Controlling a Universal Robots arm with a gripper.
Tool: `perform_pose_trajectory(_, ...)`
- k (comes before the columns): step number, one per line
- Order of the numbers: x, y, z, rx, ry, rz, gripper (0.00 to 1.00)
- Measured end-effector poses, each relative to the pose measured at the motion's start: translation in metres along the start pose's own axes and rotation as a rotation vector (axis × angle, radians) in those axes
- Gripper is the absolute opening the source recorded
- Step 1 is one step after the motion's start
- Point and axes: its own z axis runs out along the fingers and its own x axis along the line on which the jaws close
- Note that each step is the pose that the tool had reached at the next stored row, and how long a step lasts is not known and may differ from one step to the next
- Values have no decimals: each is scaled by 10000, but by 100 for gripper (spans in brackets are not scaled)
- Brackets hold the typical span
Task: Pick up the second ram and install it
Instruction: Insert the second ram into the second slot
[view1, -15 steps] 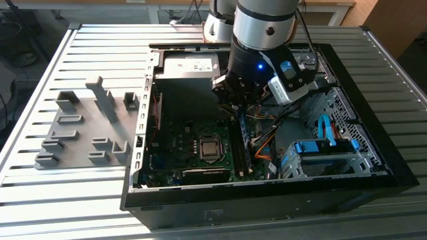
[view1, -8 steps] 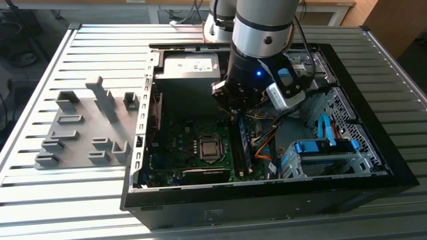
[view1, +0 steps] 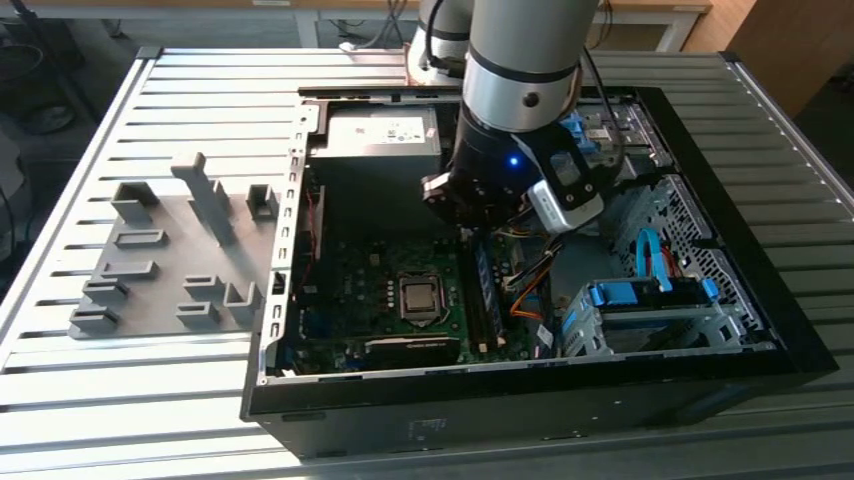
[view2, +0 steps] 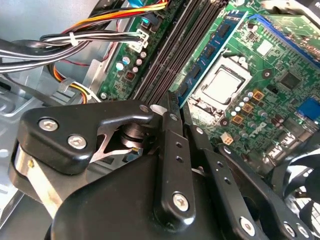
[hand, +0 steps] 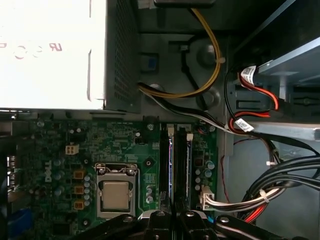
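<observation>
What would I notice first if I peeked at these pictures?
First comes the big grey robot arm reaching down into the open black computer case on the slatted metal table. Under it lies the green motherboard, with the shiny square processor and the long memory slots right beside it. The gripper hangs just over those slots, and a grey holder block sits on the table at the exterior view's left.

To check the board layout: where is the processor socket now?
In the exterior view the processor socket sits on the motherboard, at the exterior view's left of the memory slots.
</observation>
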Motion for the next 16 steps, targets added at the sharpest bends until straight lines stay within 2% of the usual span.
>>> perform_pose_trajectory(16, -3, 4, 261, -1, 23, 13, 14)
